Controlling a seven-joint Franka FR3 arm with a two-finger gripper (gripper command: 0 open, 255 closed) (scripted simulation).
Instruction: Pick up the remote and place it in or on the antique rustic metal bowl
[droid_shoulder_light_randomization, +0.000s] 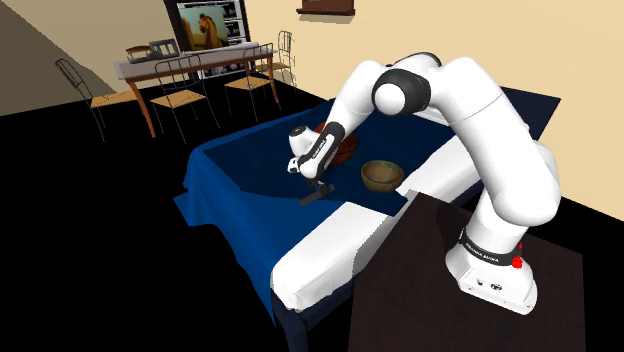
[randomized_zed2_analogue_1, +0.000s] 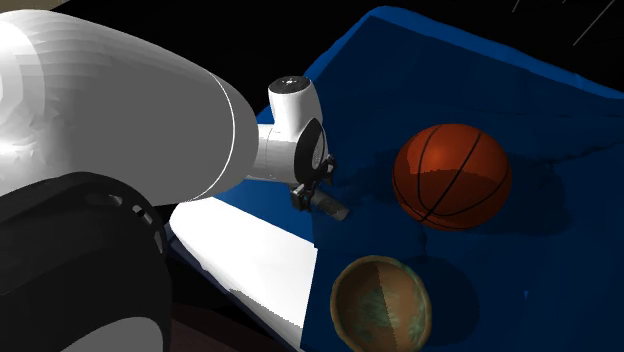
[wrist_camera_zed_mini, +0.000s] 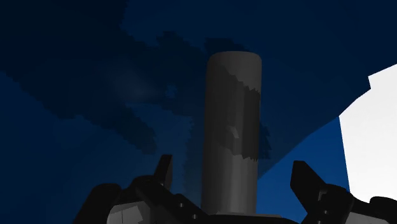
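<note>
Bedspread (droid_shoulder_light_randomization: 240, 170) — remote (wrist_camera_zed_mini: 232, 127) between parted fingers (wrist_camera_zed_mini: 308, 184), basketball (randomized_zed2_analogue_1: 452, 175) near

No legible text; tiny white lettering on arm base band (droid_shoulder_light_randomization: 487, 251) unreadable.

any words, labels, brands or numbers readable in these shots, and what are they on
No text here can be read.
dark band round the arm's foot: tiny pale lettering, too small to read.
screen at the far wall: a picture, with no legible words.
remote, ball, bowl: no markings to be seen.
</note>
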